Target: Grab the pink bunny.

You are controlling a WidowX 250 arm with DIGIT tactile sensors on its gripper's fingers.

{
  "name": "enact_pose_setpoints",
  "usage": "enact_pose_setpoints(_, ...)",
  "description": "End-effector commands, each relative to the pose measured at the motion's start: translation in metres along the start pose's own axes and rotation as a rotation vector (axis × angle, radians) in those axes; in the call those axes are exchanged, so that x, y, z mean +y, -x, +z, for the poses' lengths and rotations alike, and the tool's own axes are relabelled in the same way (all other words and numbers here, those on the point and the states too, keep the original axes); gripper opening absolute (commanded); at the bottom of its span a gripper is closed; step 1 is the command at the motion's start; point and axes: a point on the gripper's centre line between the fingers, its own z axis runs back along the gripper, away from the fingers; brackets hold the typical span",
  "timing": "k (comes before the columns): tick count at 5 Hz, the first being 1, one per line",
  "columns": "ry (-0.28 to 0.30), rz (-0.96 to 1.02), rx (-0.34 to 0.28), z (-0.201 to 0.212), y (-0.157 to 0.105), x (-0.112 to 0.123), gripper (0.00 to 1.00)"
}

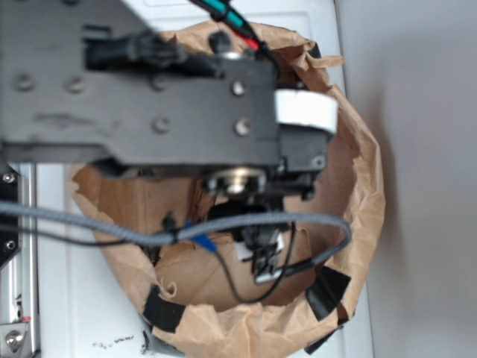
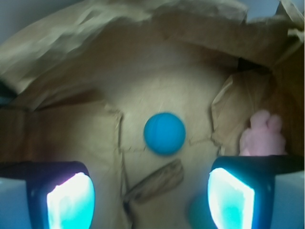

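Note:
In the wrist view the pink bunny [image 2: 262, 136] lies at the right, against the crumpled paper wall, just beyond my right fingertip and partly hidden by it. My gripper [image 2: 150, 198] is open, with only bare paper floor between its glowing pads [image 2: 70, 200]. A blue ball [image 2: 164, 133] rests on the floor ahead of the gripper, near the centre. In the exterior view my arm [image 1: 149, 82] reaches down into the brown paper bag [image 1: 361, 186]; the bunny is hidden there.
A greenish round shape [image 2: 198, 214] shows blurred beside the right finger. A torn paper flap [image 2: 155, 183] lies on the floor between the fingers. Bag walls surround the gripper. Grey and black cables [image 1: 223, 227] cross the bag's opening.

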Motion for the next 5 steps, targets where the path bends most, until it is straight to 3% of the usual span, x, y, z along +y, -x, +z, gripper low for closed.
enact_pose_setpoints(1,-0.063,0.026,-0.062,-0.014,-0.011,0.032,1.00)
enact_pose_setpoints(3,-0.136,0.025,-0.056,-0.030,-0.008,0.052,1.00)
enact_pose_setpoints(5,-0.302,0.158,-0.007,-0.043,-0.019,0.072,1.00)
